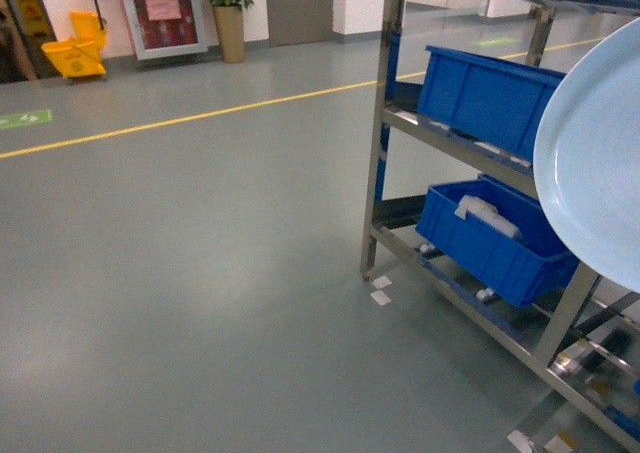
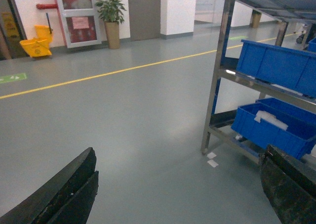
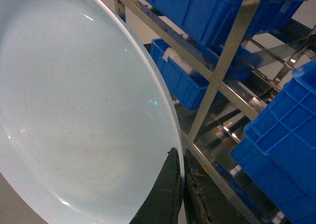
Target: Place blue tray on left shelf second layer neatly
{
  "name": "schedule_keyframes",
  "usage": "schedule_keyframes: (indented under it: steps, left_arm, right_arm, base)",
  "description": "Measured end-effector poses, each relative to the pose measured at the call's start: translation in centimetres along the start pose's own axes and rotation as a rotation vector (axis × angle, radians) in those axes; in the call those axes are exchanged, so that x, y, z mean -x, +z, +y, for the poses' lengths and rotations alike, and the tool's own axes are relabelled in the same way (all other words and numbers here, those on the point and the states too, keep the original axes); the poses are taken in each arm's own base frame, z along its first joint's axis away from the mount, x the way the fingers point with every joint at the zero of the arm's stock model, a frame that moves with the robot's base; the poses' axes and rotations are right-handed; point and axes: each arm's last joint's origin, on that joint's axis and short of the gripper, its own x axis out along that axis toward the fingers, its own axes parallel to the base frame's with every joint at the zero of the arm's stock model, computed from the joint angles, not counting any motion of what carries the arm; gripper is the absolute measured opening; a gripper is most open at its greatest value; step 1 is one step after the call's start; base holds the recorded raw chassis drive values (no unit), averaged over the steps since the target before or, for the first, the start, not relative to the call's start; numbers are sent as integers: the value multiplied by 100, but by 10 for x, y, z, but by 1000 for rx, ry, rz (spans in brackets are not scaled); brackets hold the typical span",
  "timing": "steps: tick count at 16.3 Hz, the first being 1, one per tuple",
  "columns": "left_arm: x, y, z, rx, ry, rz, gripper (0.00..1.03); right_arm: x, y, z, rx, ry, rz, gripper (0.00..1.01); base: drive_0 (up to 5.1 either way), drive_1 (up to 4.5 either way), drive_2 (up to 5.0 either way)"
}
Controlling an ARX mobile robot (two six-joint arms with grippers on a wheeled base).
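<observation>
While grey floor (image 1: 200,273) spreads, yellow line (image 1: 200,116), steel shelf (image 1: 378,173)

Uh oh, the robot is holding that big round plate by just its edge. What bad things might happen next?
1. The right pincer pinches the pale blue round plastic tray only at its rim, so the tray might tilt or slip out.
2. The shiny steel shelf already holds dark blue ribbed plastic crates on its tiers, so the wide tray could bump a crate or a post going in.
3. The left pincer is open and empty, so nothing supports the tray's other side.
</observation>
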Motion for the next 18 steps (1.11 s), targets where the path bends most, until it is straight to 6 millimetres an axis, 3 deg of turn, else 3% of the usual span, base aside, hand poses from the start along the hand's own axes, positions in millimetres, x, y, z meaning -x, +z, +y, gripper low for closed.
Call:
schedule_keyframes:
  steps: [3,18]
  left_arm:
    - [0,0,0,0,0,-2,98]
    - [0,0,0,0,0,-3,98]
  right_arm:
    - [0,0,0,0,0,-4,2]
    - [-1,-1,0,0,0,2,2]
  base:
    - [-150,-150,-150]
    - [-169,241,-580]
